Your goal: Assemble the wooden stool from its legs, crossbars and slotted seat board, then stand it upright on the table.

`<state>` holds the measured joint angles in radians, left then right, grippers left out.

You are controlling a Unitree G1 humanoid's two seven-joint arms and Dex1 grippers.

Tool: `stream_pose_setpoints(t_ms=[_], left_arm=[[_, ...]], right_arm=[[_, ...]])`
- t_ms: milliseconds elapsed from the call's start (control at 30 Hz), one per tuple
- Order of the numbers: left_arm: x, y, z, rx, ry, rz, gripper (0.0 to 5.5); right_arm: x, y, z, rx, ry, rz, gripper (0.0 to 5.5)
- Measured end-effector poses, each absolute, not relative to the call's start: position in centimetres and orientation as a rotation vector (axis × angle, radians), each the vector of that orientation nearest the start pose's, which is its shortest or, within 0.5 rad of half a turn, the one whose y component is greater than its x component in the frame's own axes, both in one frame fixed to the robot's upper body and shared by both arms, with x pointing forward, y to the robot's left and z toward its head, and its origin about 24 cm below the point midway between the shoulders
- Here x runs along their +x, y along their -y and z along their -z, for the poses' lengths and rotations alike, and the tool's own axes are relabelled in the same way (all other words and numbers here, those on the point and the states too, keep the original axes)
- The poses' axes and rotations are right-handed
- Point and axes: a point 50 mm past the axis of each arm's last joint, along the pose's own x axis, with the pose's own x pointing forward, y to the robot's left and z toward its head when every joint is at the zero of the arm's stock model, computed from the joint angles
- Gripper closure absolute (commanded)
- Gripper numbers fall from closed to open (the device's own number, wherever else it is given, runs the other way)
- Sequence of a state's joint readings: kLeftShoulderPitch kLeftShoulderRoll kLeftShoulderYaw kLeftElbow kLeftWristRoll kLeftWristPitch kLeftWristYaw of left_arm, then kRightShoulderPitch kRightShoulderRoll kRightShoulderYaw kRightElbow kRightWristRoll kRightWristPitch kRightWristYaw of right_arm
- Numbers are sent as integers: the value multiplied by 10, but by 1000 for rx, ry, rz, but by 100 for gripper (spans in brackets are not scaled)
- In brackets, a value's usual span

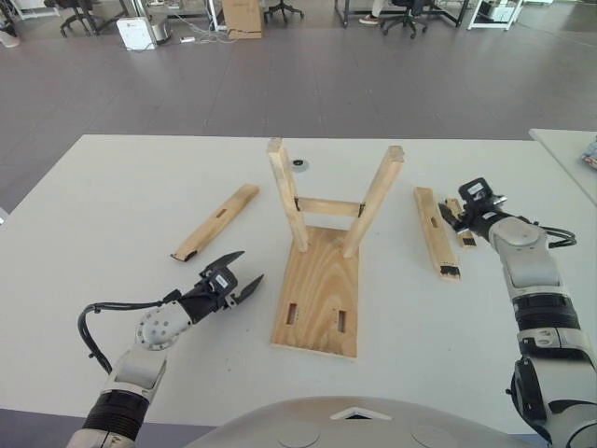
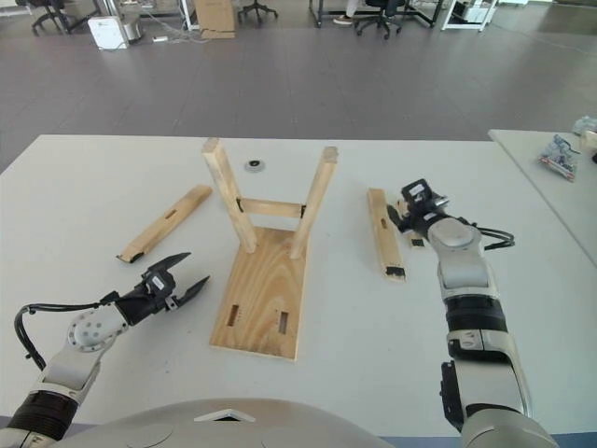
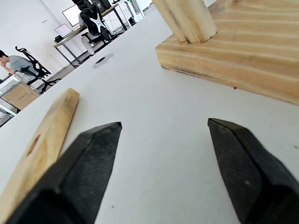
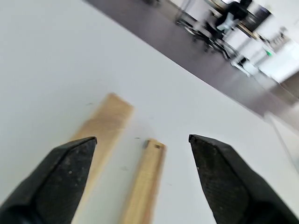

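While the slotted seat board [image 1: 317,299] lies flat at the middle of the table [image 1: 112,187], two legs [image 1: 286,194] are seen standing up from its far end, leaning slightly apart and joined by a crossbar [image 1: 328,206] set between them. Two empty slots [image 1: 293,314] are left at the board's near end. A third leg [image 1: 216,221] is laid at an angle on the table to the left of the board, apart from it. A fourth leg [image 1: 436,231] is laid to the board's right, with a short crossbar [image 4: 144,184] just beside it on the outer side. The left gripper [image 1: 252,265] is held low over the table between the third leg and the board's near left edge, its fingers spread wide with nothing between them. The right gripper [image 4: 142,138] is held over the far ends of the fourth leg and the short crossbar, its fingers likewise parted wide and gripping nothing. A small dark disc [image 1: 298,164] is seen on the table behind the standing legs.
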<state>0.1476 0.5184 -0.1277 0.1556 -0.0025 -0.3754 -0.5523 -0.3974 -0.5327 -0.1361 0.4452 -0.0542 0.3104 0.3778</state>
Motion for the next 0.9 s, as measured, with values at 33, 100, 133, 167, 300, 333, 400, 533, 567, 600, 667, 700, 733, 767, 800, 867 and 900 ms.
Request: stream_pose_setpoints(t_ms=[33, 100, 133, 167, 300, 333, 400, 533, 567, 600, 667, 700, 733, 767, 800, 867, 900], left_arm=[[202, -204, -11, 492, -102, 717, 206], [202, -202, -11, 504, -96, 728, 206], [202, -201, -11, 507, -94, 729, 206], [202, -201, -11, 510, -94, 729, 206], [202, -200, -12, 506, -92, 731, 206], [202, -199, -12, 498, -102, 737, 206], [202, -199, -11, 445, -134, 751, 206], [204, -205, -10, 88, -190, 617, 206], [204, -207, -11, -53, -212, 590, 206], [202, -206, -9, -194, -255, 578, 206], [194, -202, -4, -387, -328, 568, 206], [191, -203, -5, -432, -332, 557, 206], [190, -204, -6, -465, -338, 550, 206], [189, -205, -7, -509, -353, 546, 206], [188, -207, -8, -549, -369, 543, 206], [189, -207, -12, -573, -374, 549, 206], [190, -206, -15, -565, -362, 553, 206]], right_arm=[[314, 294, -68, -363, -399, -27, 179], [314, 299, -57, -297, -443, -5, 179], [312, 300, -51, -270, -468, -11, 179], [311, 299, -44, -244, -491, -10, 179], [307, 303, -27, -141, -539, 43, 198], [306, 305, -25, -110, -543, 61, 219], [303, 308, -19, -10, -550, 95, 251], [301, 311, -19, 211, -539, 138, 321], [299, 311, -17, 285, -540, 146, 341], [297, 310, -15, 341, -545, 149, 350], [294, 306, -12, 363, -539, 138, 386], [292, 304, -11, 354, -534, 131, 407], [291, 302, -10, 355, -530, 130, 409], [289, 301, -10, 361, -522, 128, 409], [287, 299, -9, 362, -515, 126, 409], [286, 296, -8, 316, -515, 114, 409], [285, 294, -7, 258, -516, 104, 410]])
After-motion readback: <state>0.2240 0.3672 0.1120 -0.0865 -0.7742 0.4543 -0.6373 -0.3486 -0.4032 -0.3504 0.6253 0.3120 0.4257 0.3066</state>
